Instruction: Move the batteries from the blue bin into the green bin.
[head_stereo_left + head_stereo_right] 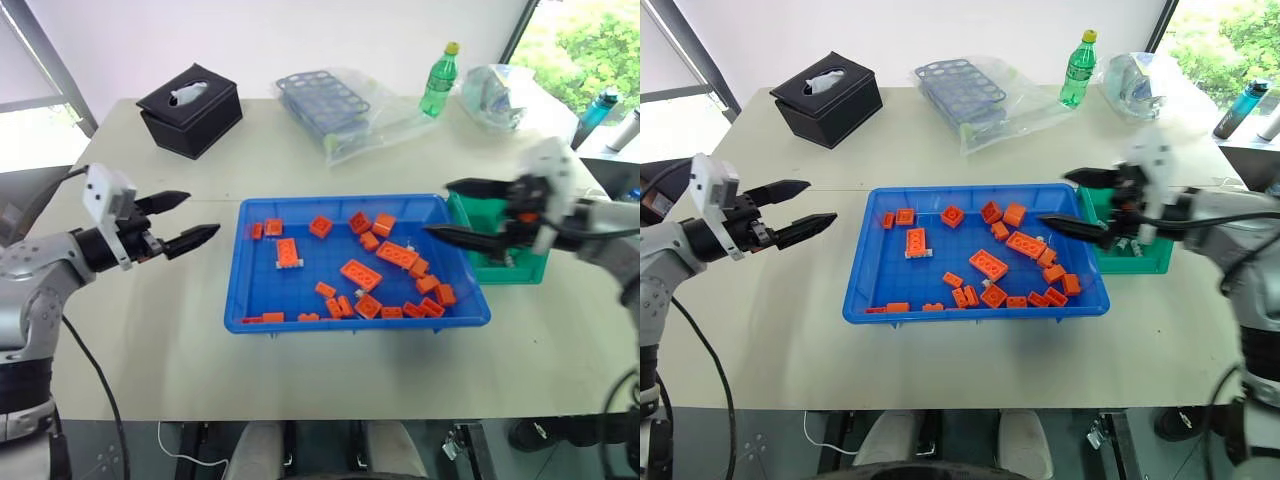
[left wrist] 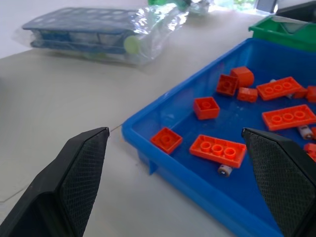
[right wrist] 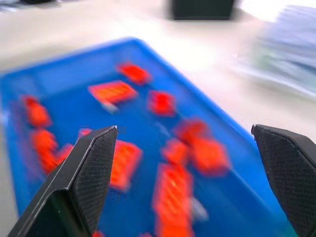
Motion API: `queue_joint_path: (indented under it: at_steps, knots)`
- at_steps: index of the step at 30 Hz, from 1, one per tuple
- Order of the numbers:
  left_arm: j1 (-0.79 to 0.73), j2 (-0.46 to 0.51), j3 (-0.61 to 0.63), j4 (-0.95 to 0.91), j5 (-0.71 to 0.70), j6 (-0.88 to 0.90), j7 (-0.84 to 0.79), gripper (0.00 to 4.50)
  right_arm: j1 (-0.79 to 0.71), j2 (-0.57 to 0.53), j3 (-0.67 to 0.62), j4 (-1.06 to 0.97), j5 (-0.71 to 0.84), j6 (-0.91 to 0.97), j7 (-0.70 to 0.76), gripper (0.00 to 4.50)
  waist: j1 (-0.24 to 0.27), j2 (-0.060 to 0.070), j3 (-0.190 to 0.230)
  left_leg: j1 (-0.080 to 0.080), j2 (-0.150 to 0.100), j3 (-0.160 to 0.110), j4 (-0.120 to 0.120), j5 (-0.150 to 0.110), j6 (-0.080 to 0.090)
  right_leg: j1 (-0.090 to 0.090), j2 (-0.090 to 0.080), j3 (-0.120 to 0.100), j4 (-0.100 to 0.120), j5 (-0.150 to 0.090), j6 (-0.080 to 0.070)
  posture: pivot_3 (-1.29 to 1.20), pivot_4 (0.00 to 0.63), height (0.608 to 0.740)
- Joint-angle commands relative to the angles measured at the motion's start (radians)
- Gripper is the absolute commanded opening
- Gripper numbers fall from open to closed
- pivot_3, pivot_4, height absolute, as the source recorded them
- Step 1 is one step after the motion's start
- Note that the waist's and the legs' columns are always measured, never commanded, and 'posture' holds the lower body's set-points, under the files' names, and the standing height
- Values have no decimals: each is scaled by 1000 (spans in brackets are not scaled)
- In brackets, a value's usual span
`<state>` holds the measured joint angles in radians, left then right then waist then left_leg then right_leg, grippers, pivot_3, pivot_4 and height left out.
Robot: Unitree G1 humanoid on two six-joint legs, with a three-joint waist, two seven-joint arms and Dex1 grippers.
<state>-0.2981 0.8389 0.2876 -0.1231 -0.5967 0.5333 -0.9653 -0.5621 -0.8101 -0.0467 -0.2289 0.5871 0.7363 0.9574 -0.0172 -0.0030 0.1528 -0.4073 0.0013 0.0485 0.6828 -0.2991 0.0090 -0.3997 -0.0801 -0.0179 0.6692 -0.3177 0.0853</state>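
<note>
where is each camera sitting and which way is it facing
Left and right eye views: on the head, looking down over the blue bin, with both arms showing.
Left wrist view: behind the open left end effector, facing the bin's corner.
Right wrist view: behind the open right end effector, over the bin.
All views share the bin and its orange bricks.

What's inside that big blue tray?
The blue bin holds many scattered orange toy bricks. A few small silvery batteries peek out from under or beside bricks. Whether more batteries lie hidden beneath other bricks cannot be seen.
</note>
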Motion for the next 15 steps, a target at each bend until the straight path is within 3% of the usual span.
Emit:
queue_joint_path:
  at_steps: [1,7,15]
  knots:
    - [10,23,11,-27,16,-27,-17,4500,-85,100,152,1,-54,31,-46,4497,1,0,0,-1,0,0,0,0,0,-1,0,0,1,0,0,0,150,716]
    - [67,19,33,-77,7,-20,-4,4500,-160,295,343,170,-196,-84,-57,4497,2,-2,0,-3,-4,-1,2,-1,1,-5,-5,0,8,0,0,0,150,716]
    - [108,18,43,-129,-15,4,12,4500,-208,394,495,416,-505,-572,-54,4497,2,-2,0,-2,-6,-1,2,-1,1,-7,-6,0,13,0,0,0,150,716]
